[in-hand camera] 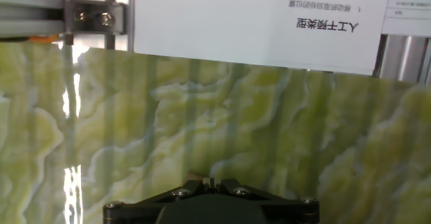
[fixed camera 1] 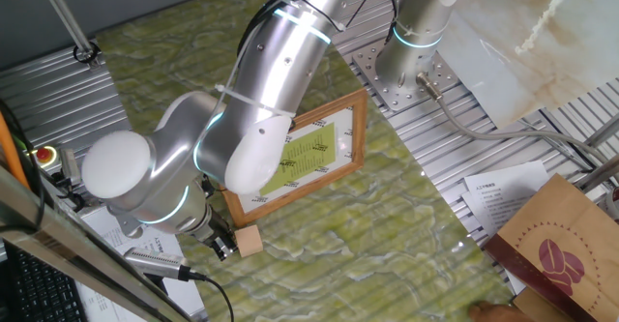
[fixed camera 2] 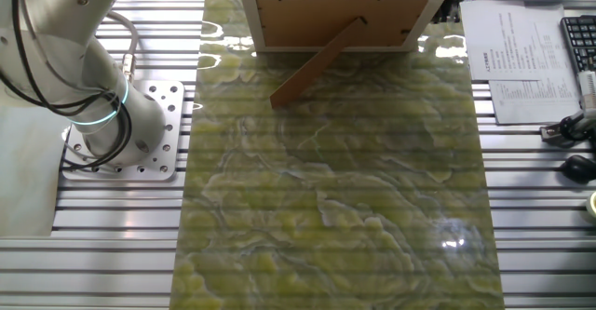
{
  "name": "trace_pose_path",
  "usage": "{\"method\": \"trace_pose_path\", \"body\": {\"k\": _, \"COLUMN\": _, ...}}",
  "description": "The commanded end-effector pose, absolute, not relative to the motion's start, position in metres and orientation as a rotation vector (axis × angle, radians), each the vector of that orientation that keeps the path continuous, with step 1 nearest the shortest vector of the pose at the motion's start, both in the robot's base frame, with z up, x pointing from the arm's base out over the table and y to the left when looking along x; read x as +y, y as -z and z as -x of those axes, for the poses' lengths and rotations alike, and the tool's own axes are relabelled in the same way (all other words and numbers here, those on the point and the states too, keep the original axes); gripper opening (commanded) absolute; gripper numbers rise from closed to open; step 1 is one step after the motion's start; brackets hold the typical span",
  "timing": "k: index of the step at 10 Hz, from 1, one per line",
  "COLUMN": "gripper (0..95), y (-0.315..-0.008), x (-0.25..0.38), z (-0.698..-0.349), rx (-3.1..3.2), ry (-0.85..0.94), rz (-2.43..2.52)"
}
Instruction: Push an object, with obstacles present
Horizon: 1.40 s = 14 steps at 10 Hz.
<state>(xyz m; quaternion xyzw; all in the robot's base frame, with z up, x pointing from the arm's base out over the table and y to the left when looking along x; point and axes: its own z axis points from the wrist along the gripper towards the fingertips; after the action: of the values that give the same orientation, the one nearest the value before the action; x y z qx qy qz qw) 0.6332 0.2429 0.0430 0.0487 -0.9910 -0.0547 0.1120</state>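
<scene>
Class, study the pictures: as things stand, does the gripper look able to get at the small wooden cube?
Probably yes: the gripper sits low right beside the wooden cube, nothing between them; the picture frame stands behind.

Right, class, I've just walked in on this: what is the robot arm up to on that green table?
A single robot arm reaches low over a green marbled mat. Its gripper sits right beside a small wooden cube near the mat's edge, apparently touching it, placed to push rather than lift. Just behind the cube stands a picture frame, propped on its stand. The fingers are shut. The hand view shows mat and a printed sheet.
</scene>
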Motion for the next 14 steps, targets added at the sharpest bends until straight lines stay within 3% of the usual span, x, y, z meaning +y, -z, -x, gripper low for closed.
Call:
{"method": "trace_pose_path", "body": {"k": 1, "gripper": 0.0, "y": -0.0461, "x": 0.2423, "z": -0.6306, "rx": -2.904, "ry": 0.175, "rz": -0.148}}
{"method": "trace_pose_path", "body": {"k": 5, "gripper": 0.0, "y": -0.0482, "x": 0.2421, "z": -0.6298, "rx": -2.906, "ry": 0.172, "rz": -0.162}}
{"method": "trace_pose_path", "body": {"k": 14, "gripper": 0.0, "y": -0.0482, "x": 0.2421, "z": -0.6298, "rx": -2.869, "ry": 0.146, "rz": -0.741}}
